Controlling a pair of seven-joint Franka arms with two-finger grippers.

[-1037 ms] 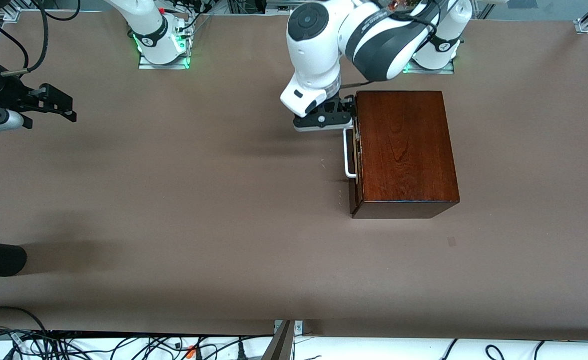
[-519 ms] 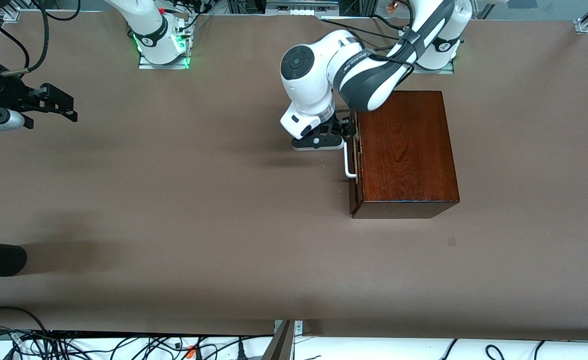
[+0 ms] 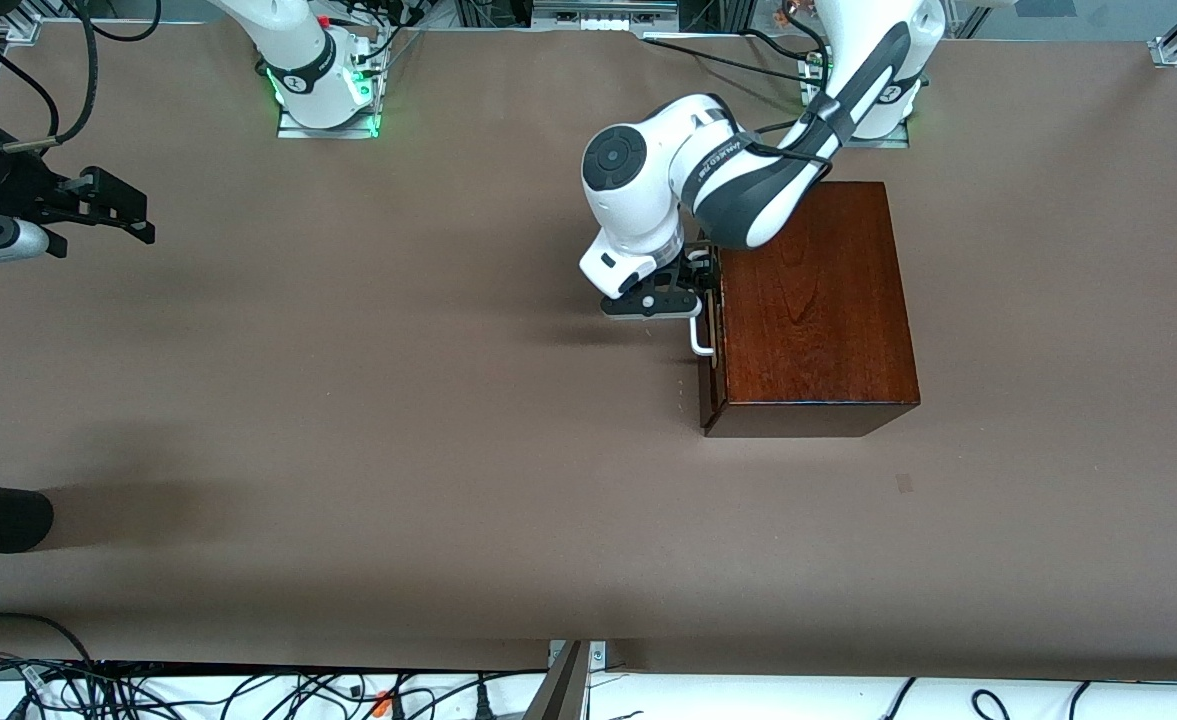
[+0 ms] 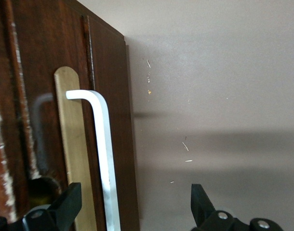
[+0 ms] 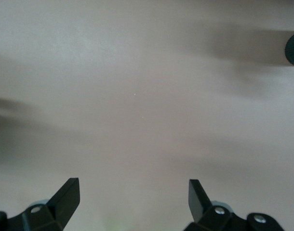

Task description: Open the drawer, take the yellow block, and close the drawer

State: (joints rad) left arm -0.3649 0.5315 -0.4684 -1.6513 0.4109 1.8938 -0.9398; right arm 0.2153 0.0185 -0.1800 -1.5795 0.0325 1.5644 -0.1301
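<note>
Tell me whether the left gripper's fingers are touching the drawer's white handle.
Apart. In the left wrist view the open left gripper straddles the white handle, with clear gaps between the bar and each finger.

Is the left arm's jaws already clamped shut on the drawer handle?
No, the left gripper stands open, with the white handle between its jaws and a clear gap beside it.

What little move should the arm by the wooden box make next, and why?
Probably shut the left pincer on the white handle. Its fingers stand open on either side of the bar, and the drawer looks shut, so gripping must come before pulling.
</note>
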